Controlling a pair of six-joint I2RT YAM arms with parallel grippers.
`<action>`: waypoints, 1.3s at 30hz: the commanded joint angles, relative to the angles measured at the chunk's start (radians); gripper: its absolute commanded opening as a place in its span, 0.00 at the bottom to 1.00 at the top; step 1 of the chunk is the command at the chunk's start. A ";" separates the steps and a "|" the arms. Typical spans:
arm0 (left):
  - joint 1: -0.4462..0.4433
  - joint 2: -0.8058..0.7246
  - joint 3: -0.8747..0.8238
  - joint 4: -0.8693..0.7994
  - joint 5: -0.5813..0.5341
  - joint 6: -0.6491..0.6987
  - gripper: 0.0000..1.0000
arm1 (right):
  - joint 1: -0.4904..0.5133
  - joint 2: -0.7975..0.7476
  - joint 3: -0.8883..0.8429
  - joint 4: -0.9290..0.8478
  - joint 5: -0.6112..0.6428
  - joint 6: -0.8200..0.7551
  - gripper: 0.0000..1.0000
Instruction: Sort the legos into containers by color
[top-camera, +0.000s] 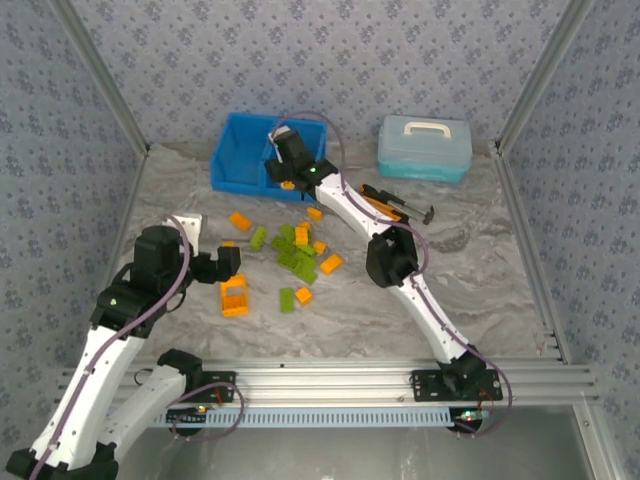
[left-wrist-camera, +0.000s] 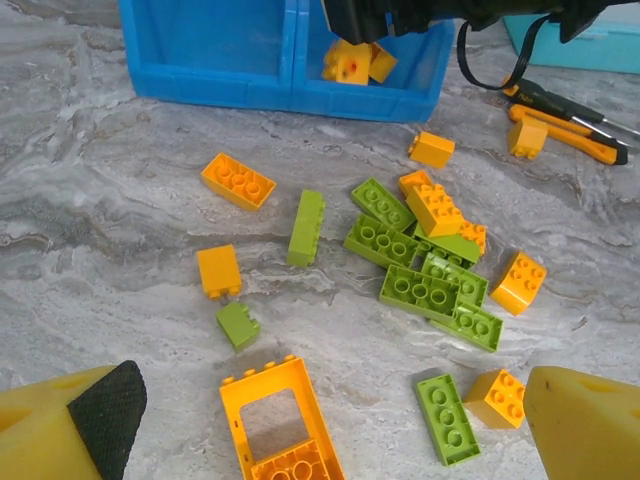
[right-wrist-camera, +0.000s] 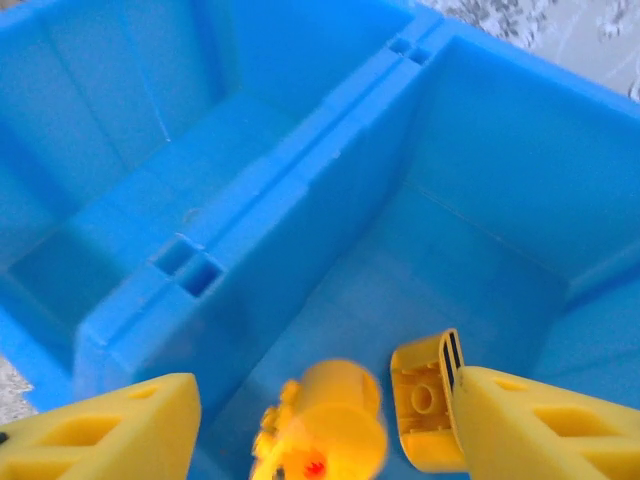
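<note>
Most of the legos (left-wrist-camera: 420, 290) lie loose on the surface (left-wrist-camera: 100, 230) in front of the bin (top-camera: 235, 150). The lime green ones are heaped in a small pile with a few orange ones on and beside it. Others lie singly farther out, and a big hollow orange block (left-wrist-camera: 285, 430) lies nearest the arms.

Two orange pieces (right-wrist-camera: 340, 420) are over the bin's right compartment, between the right fingers (right-wrist-camera: 540, 430). Those fingers stand apart and clamp nothing. One piece leans against a finger, and both look loose to me, ready to drop in.

The left fingers (left-wrist-camera: 585, 420) are spread wide well above the block, with nothing between them.

From where I stand these bricks look light, hard and smooth, so they won't give under a squeeze but could squirt out sideways. I'd take each one across its two flat long walls, low down, not across the studs. The singles at the edge of the pile look easiest. The overlapping greens would likely drag a neighbour along. The block seems best pinched across one thin wall of its open frame.

A pale case (top-camera: 425, 148) and some tools (left-wrist-camera: 570, 130) sit off to the right, apart from the legos.
</note>
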 joint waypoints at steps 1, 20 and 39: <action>0.009 0.008 0.004 0.008 0.014 0.025 0.99 | -0.003 -0.094 0.044 -0.006 0.017 -0.015 0.73; -0.080 0.743 0.293 0.056 -0.157 0.001 0.76 | 0.066 -1.260 -1.229 0.004 -0.210 0.124 0.88; 0.033 1.212 0.387 0.198 0.058 0.005 0.40 | 0.082 -1.638 -1.704 0.006 -0.113 0.291 0.93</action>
